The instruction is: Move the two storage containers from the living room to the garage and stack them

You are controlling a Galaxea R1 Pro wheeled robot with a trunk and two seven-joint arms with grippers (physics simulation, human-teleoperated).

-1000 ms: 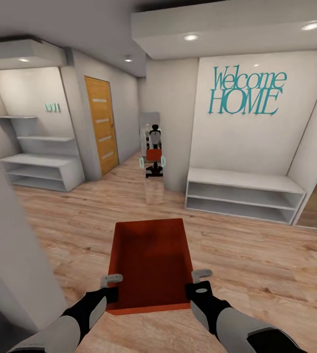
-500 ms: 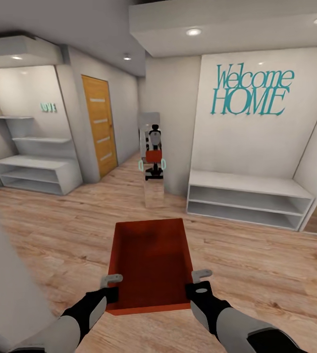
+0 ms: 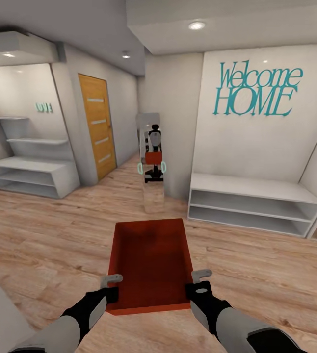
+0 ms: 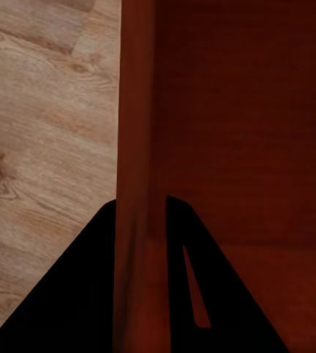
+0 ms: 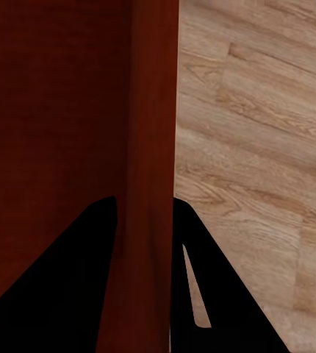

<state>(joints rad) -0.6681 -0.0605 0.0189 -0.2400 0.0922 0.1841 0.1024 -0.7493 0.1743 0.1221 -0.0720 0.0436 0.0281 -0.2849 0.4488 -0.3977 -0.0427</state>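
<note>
The robot was in transit with one storage container [image 3: 148, 262] carried level in front of its trunk, above the wood-plank floor [image 3: 45, 245]; the left gripper [image 3: 110, 284] was clamped on the container's left side wall and the right gripper [image 3: 200, 279] on its right side wall, each wrist view showing a wall pinched between dark fingers [image 4: 77, 294]; doing this leg well looked to depend on keeping both pinches firm and the two arms at an equal height and spacing, so the box neither twisted nor slid off one wall; turns of the base probably wanted to be gentle, since the hold was only on thin rims near the close end; the way ahead appeared to run toward the hallway by the orange door [image 3: 98, 125], past the tall mirror [image 3: 151, 157] and between the white shelves [image 3: 31, 169] and the low white shelf unit [image 3: 251, 203] under the "Welcome HOME" lettering [image 3: 256, 90]; the garage was not in sight; the container's inside was a bare red-orange bottom with nothing in it.
</note>
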